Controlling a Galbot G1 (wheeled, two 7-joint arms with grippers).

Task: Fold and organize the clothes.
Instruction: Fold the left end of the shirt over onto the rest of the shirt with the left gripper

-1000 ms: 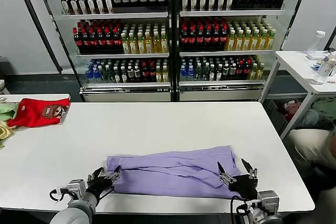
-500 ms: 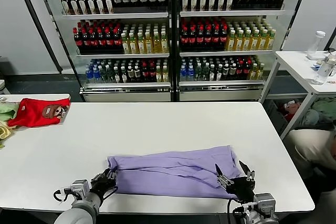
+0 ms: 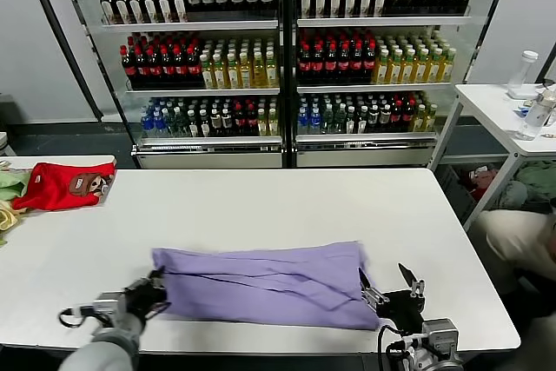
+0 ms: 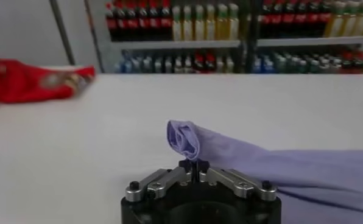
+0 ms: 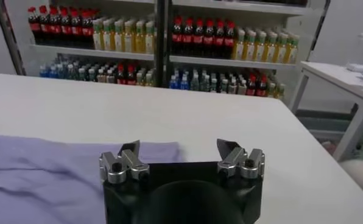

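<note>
One white table [image 3: 261,202] sits before you, carrying one lavender T-shirt [image 3: 261,282] folded into a long band near the front edge. One red garment [image 3: 61,186] lies far off at your left. Your two grippers flank the shirt: the left gripper [image 4: 195,165] is pinched on its bunched end, and the right gripper [image 5: 180,153] stands apart at the other end.

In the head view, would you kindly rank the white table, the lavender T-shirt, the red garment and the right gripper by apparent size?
1. white table
2. lavender T-shirt, shut in the left gripper
3. red garment
4. right gripper, open; nearness to the camera enlarges it, so ranks 3 and 4 are unsure.
</note>
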